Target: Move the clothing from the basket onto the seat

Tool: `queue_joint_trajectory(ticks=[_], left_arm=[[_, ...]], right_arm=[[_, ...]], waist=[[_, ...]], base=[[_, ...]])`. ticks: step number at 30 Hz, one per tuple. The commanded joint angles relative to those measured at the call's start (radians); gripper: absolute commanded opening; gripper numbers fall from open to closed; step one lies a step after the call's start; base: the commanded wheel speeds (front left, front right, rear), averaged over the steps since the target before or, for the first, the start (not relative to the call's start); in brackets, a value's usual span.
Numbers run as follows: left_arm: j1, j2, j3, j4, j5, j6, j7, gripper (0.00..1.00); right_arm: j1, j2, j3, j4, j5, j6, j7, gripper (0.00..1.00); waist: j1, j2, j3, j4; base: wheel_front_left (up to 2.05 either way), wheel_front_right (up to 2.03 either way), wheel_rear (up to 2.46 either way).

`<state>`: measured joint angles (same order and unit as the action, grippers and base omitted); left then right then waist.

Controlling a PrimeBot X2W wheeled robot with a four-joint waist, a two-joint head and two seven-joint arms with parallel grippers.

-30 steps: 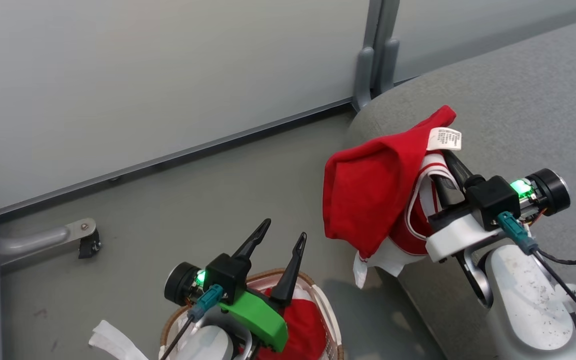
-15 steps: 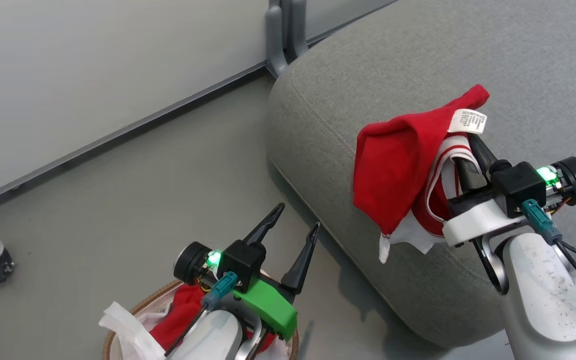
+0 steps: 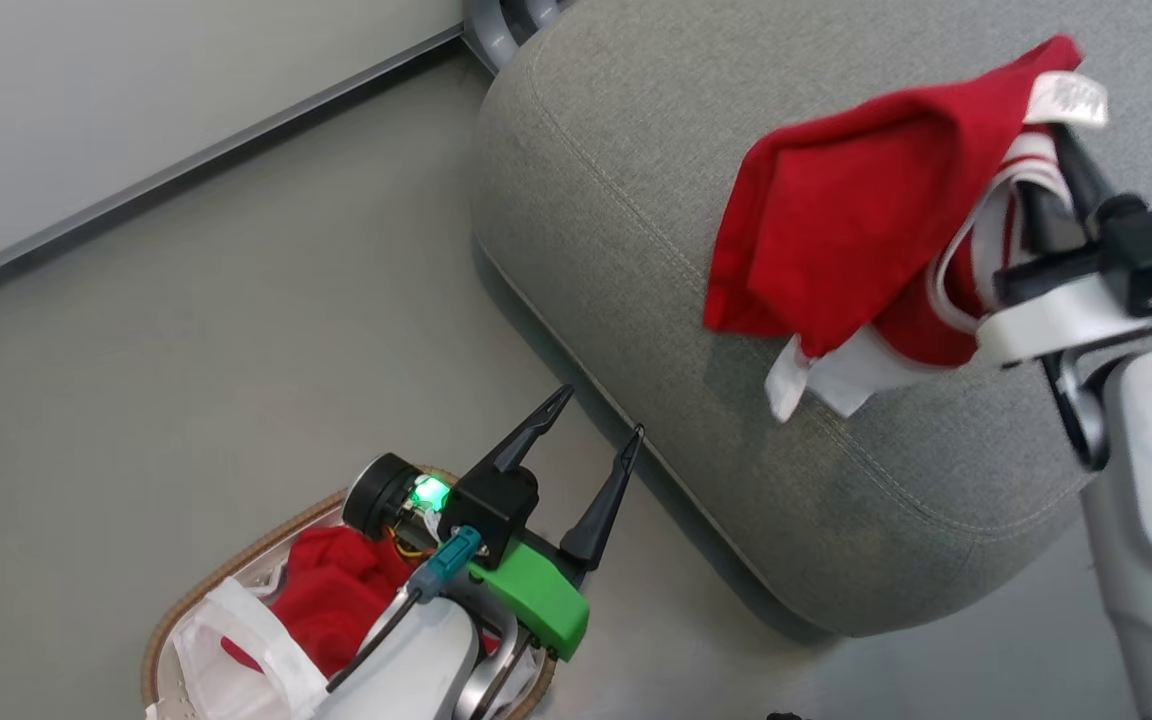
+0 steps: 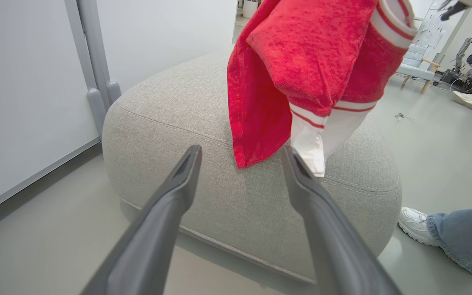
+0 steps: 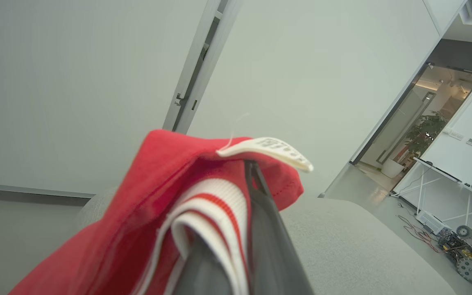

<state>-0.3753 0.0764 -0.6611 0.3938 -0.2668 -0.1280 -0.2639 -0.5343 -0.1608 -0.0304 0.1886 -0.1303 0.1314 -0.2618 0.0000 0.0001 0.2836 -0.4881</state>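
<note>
My right gripper (image 3: 1061,150) is shut on a red garment with white striped trim (image 3: 836,230), which hangs in the air above the grey seat (image 3: 636,200). In the right wrist view the fabric (image 5: 146,213) drapes over the shut fingers (image 5: 260,205), with a white label on top. The left wrist view shows the garment (image 4: 301,61) dangling just over the seat (image 4: 178,123). My left gripper (image 3: 603,410) stands open and empty above the basket (image 3: 198,588) on the floor. Another red garment (image 3: 331,595) lies in the basket beside the white liner (image 3: 236,640).
A pale wall panel with a grey floor rail (image 3: 186,160) runs behind the seat, and a grey post foot (image 3: 506,20) stands at its corner. A person's white shoe (image 4: 420,225) and jeans leg (image 4: 465,241) are on the floor past the seat's far side.
The head camera has swung toward the seat. My right gripper has carried the red garment from beside the seat's edge to above its top. The left gripper stays open over the basket.
</note>
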Motion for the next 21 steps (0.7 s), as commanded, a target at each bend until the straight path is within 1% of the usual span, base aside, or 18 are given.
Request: queue_joint_trajectory(ticks=[1,4,9,11,16,21], left_arm=[[-0.024,0.014,-0.005,-0.001,0.009,-0.004,-0.001,1.00],[-0.044,0.032,-0.009,-0.006,0.016,-0.004,-0.001,1.00],[-0.094,0.063,-0.030,-0.029,0.047,-0.004,-0.001,1.00],[-0.117,0.074,-0.036,-0.038,0.058,-0.004,-0.001,1.00],[-0.170,0.088,-0.050,-0.061,0.071,-0.003,0.003,1.00],[-0.206,0.096,-0.055,-0.094,0.086,0.005,0.012,1.00]], right_arm=[[-0.049,-0.024,-0.015,0.010,-0.004,-0.001,-0.005,0.00],[-0.137,-0.076,-0.041,0.043,0.006,-0.001,-0.005,0.00],[-0.290,-0.187,-0.088,0.121,0.024,-0.001,-0.005,0.00],[-0.342,-0.216,-0.113,0.155,0.022,-0.001,-0.005,0.00],[-0.445,-0.257,-0.174,0.233,-0.005,-0.001,-0.005,0.00],[-0.502,-0.244,-0.216,0.321,-0.028,-0.001,-0.004,0.00]], waist=[[0.0000,-0.0001,0.048,0.025],[0.0000,-0.0001,0.092,0.048],[0.0000,-0.0001,0.193,0.097],[0.0000,-0.0001,0.235,0.117],[0.0000,-0.0001,0.324,0.163],[0.0000,-0.0001,0.401,0.203]], base=[[0.00,0.00,0.00],[0.00,0.00,0.00],[0.00,0.00,0.00],[0.00,0.00,0.00],[0.00,0.00,0.00],[0.00,0.00,0.00]])
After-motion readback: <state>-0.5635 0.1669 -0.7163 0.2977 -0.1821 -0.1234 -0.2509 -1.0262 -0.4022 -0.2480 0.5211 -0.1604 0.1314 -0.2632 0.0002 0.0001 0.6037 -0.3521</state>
